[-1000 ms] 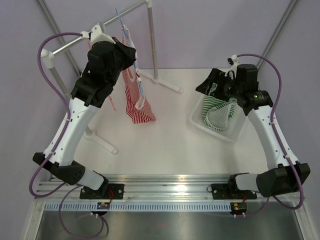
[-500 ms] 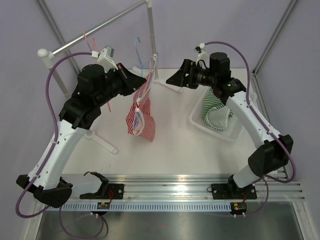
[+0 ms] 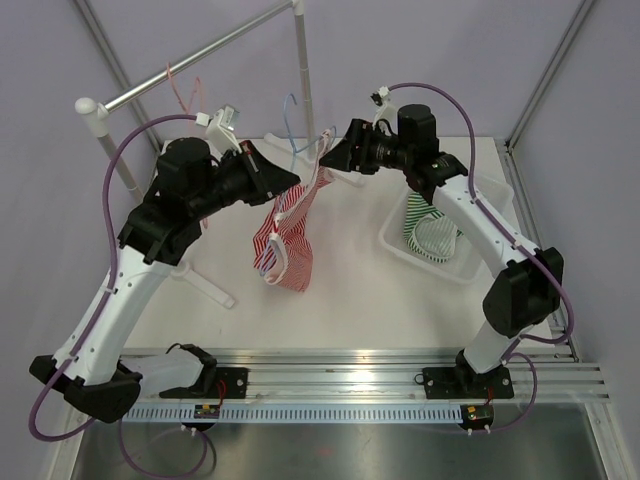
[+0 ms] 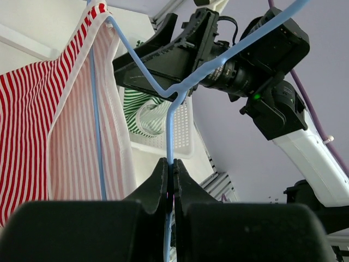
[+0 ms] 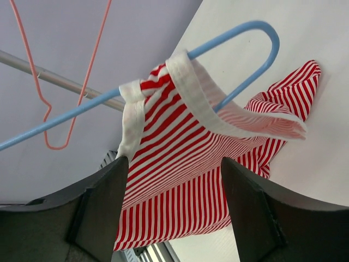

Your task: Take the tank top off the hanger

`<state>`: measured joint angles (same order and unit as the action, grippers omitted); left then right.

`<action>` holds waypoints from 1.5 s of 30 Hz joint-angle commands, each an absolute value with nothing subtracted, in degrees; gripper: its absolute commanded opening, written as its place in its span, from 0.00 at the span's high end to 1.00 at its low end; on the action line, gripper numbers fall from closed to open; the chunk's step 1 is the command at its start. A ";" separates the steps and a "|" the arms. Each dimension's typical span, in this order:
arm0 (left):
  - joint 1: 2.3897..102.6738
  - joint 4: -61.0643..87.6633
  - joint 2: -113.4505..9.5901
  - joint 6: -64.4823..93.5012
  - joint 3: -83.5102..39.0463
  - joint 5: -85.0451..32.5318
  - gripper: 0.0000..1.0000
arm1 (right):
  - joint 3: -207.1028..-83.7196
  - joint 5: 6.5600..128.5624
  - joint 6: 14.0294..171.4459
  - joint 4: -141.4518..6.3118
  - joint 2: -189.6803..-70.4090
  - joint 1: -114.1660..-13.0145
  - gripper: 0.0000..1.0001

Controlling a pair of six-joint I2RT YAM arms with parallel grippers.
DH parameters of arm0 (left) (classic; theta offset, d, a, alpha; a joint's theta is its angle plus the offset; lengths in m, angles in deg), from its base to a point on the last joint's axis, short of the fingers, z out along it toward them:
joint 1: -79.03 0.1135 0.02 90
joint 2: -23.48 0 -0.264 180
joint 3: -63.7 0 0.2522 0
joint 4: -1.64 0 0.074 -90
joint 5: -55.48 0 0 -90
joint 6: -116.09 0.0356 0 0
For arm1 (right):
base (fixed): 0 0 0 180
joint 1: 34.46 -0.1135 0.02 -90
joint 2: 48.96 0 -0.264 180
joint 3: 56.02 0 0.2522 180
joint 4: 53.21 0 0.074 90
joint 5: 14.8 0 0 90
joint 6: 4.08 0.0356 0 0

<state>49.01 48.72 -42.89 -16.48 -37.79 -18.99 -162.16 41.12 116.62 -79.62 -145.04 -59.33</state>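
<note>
1. My left claw [image 4: 170, 164] is clenched on the thin stem of the blue hanger [image 4: 170, 123], just under its bend. It holds the hanger up above the table.
2. The red-and-white tank top [image 3: 290, 235] is on that hanger. Its body droops below the hanger, with the bottom hem near or on the table (I cannot tell whether it touches).
3. My right claw [image 5: 174, 161] is released, fingers spread wide and gripping nothing. It faces the hanger's rounded end.
4. The move turns on one white-edged strap [image 5: 191, 90], which loops over that rounded end straight ahead of my right claw, in line with the gap between its fingers but not yet inside it. The hanger's arm runs lengthwise from my left claw out toward my right one, so I judge the strap should slide off along that line, away from the stem.
5. My right arm is the nearer one to the strap, since the left is busy at the stem.
6. A white basket [image 3: 480, 255] sits right of the hanger, beyond my right claw, with a green striped garment [image 3: 430, 225] inside it.
7. A pink hanger [image 5: 87, 76] hangs bare behind the blue hanger (not my concern).
</note>
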 commanded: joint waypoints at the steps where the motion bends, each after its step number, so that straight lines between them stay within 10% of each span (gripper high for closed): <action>1: 48.80 45.63 -43.58 -16.19 -39.53 -15.79 1.00 | -165.22 41.80 116.60 -74.45 -145.99 -59.51 0.25; 12: 48.80 48.63 -44.46 -14.16 -40.06 -18.43 1.00 | -167.16 42.15 117.21 -74.09 -147.58 -59.42 0.21; 22: 48.80 50.21 -44.37 -12.59 -42.08 -18.70 1.00 | -171.72 48.13 111.77 -80.24 -150.83 -59.34 1.00; 34: 48.80 53.38 -44.64 -8.72 -44.72 -15.98 1.00 | -184.46 57.54 111.41 -92.01 -159.87 -50.81 1.00; 45: 48.80 35.63 -49.64 -5.38 -50.07 -20.18 1.00 | -181.41 28.23 117.29 -84.31 -151.82 -51.07 1.00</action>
